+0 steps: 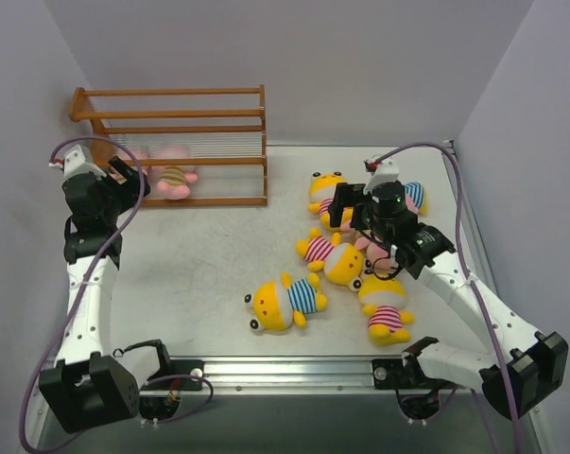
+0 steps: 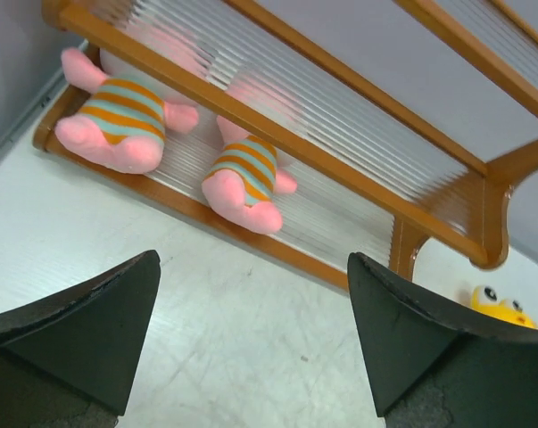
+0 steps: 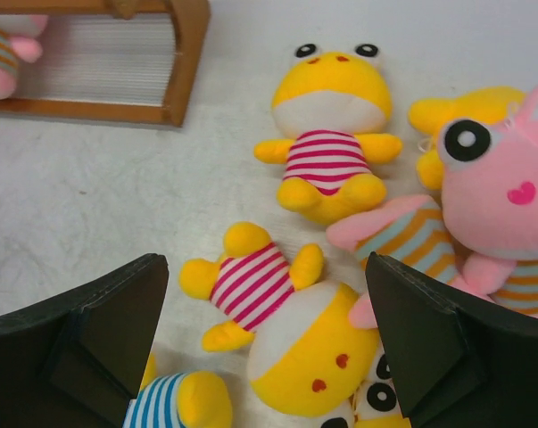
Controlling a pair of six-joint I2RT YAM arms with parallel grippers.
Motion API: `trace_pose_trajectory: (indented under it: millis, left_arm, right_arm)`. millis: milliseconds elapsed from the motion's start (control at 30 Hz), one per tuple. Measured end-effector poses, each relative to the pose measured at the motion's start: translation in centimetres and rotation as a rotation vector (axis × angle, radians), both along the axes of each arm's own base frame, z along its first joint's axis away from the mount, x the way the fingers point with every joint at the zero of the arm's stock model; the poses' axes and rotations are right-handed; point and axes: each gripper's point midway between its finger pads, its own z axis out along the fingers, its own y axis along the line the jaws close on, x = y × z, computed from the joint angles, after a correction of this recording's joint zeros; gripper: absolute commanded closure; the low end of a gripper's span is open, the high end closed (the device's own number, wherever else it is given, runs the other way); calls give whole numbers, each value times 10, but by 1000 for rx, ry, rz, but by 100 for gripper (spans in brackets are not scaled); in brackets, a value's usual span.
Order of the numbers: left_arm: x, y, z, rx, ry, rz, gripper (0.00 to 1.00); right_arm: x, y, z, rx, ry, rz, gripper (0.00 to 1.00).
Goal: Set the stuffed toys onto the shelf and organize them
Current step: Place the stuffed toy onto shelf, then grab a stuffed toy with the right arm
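Note:
The shelf (image 1: pixel 171 142) stands at the back left. On its bottom tier lie two pink stuffed toys (image 2: pixel 117 120) (image 2: pixel 242 174) in tan-striped shirts. My left gripper (image 2: pixel 252 294) hovers just in front of the shelf, open, with bare table between its fingers. The other stuffed toys lie on the right: a yellow one in blue stripes (image 1: pixel 285 301), yellow ones in pink stripes (image 3: pixel 331 134) (image 3: pixel 277 303) and two pink ones (image 3: pixel 492 205). My right gripper (image 3: pixel 264 294) hangs open over the pink-striped yellow toy that lies head toward me, holding nothing.
Purple-grey walls close in the table on the left, back and right. The shelf's right end post (image 3: pixel 184 62) stands a little left of the toy pile. Another yellow toy in blue stripes (image 1: pixel 412 196) lies by the right wall.

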Motion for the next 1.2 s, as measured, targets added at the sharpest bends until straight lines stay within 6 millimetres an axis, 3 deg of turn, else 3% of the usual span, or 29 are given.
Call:
trace_pose_trajectory:
  millis: [100, 167, 267, 467, 667, 867, 1000, 1133, 1200]
  left_arm:
    - [-22, -14, 24, 97, -11, -61, 6]
    - [-29, -35, 31, 165, -9, -139, 6]
    - [-40, -76, 21, 247, 30, -297, 6]
    - [-60, -120, -4, 348, 119, -481, 6]
    - [-73, -130, -9, 427, 148, -523, 6]
    - [-79, -136, -11, 466, 156, -543, 6]
    - [-81, -137, -13, 474, 165, -548, 6]
    - [-80, -136, -13, 476, 166, -546, 6]
    - [-81, -136, -13, 476, 165, -546, 6]
  right_arm:
    - [9, -21, -19, -8, 67, -113, 1]
    - [14, -32, -30, -13, 102, -168, 2]
    - [20, -45, -48, -23, 147, -238, 4]
    - [15, -65, -86, -55, 237, -339, 6]
    - [-18, -99, -119, -45, 321, -482, 6]
    - [-37, -135, -127, 34, 338, -623, 7]
    - [-40, -141, -149, 106, 381, -631, 10]
    - [-39, -133, -167, 163, 420, -594, 14]
    - [-34, -126, -169, 190, 419, -565, 26]
